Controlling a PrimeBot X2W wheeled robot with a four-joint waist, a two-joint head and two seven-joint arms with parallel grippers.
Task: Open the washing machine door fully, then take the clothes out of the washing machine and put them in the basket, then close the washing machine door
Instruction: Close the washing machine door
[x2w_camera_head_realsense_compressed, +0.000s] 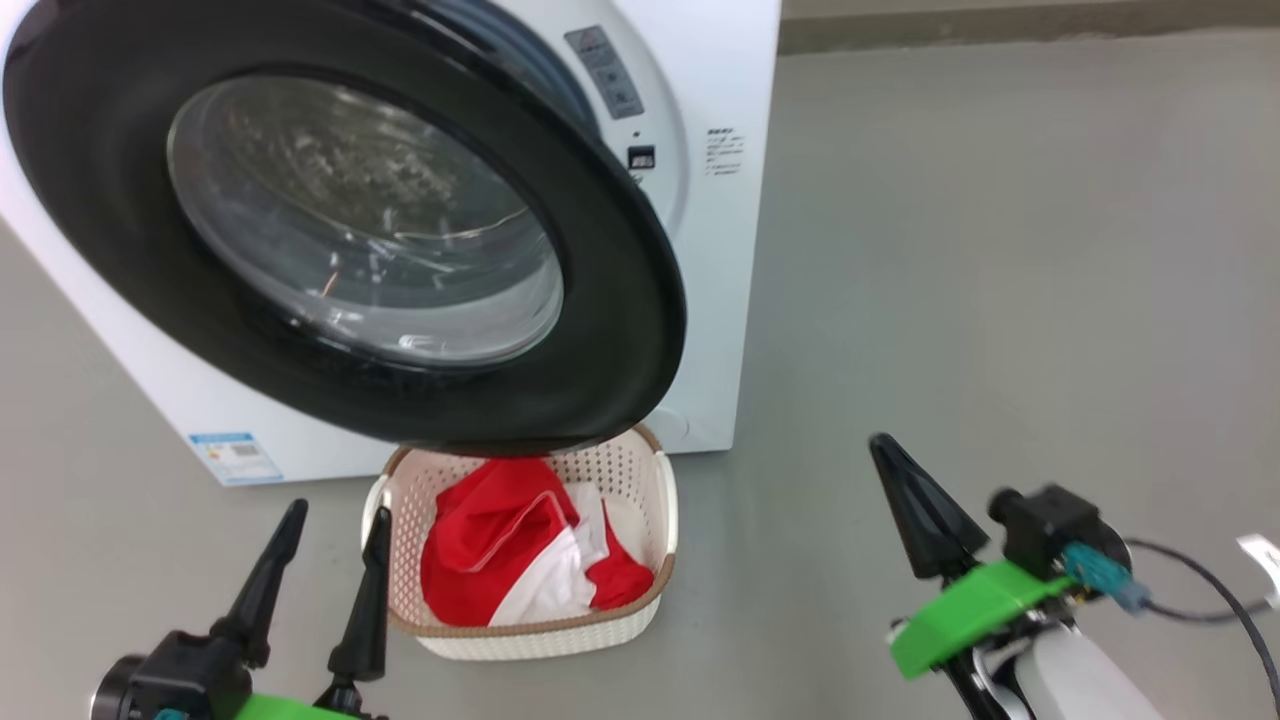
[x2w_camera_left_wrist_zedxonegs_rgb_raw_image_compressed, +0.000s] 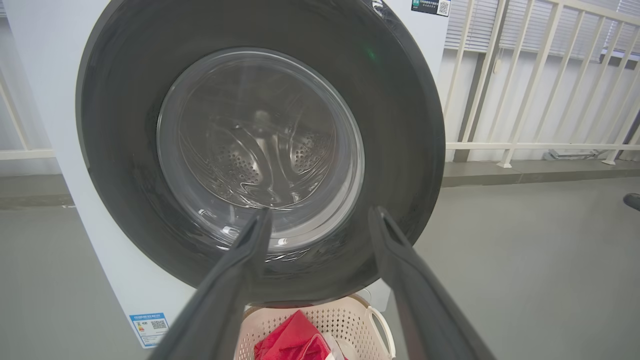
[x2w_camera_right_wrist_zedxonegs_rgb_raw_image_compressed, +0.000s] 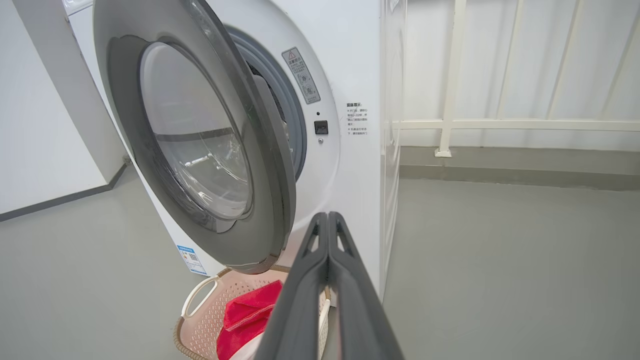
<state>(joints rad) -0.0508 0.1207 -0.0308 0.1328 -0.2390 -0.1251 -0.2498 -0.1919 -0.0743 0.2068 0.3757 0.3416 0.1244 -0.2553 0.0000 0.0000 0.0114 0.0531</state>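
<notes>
The washing machine (x2w_camera_head_realsense_compressed: 720, 100) is a white front-loader, and its washing machine door (x2w_camera_head_realsense_compressed: 620, 300), black-rimmed with a glass bowl, stands partly open and hangs over the basket (x2w_camera_head_realsense_compressed: 655, 520). The cream basket sits on the floor at the machine's foot and holds the red and white clothes (x2w_camera_head_realsense_compressed: 490, 540). My left gripper (x2w_camera_head_realsense_compressed: 338, 512) is open and empty, low to the left of the basket and pointing at the door (x2w_camera_left_wrist_zedxonegs_rgb_raw_image_compressed: 400, 150). My right gripper (x2w_camera_head_realsense_compressed: 882, 442) is shut on nothing, out to the right of the basket. In the right wrist view the right gripper (x2w_camera_right_wrist_zedxonegs_rgb_raw_image_compressed: 327, 215) points at the machine's front beside the door edge (x2w_camera_right_wrist_zedxonegs_rgb_raw_image_compressed: 260, 165).
Grey floor stretches to the right of the machine. A white railing (x2w_camera_right_wrist_zedxonegs_rgb_raw_image_compressed: 450, 100) and a low kerb run behind it. A white wall (x2w_camera_right_wrist_zedxonegs_rgb_raw_image_compressed: 40, 125) stands on the machine's far side. A dark object (x2w_camera_left_wrist_zedxonegs_rgb_raw_image_compressed: 632, 200) shows at the edge of the left wrist view.
</notes>
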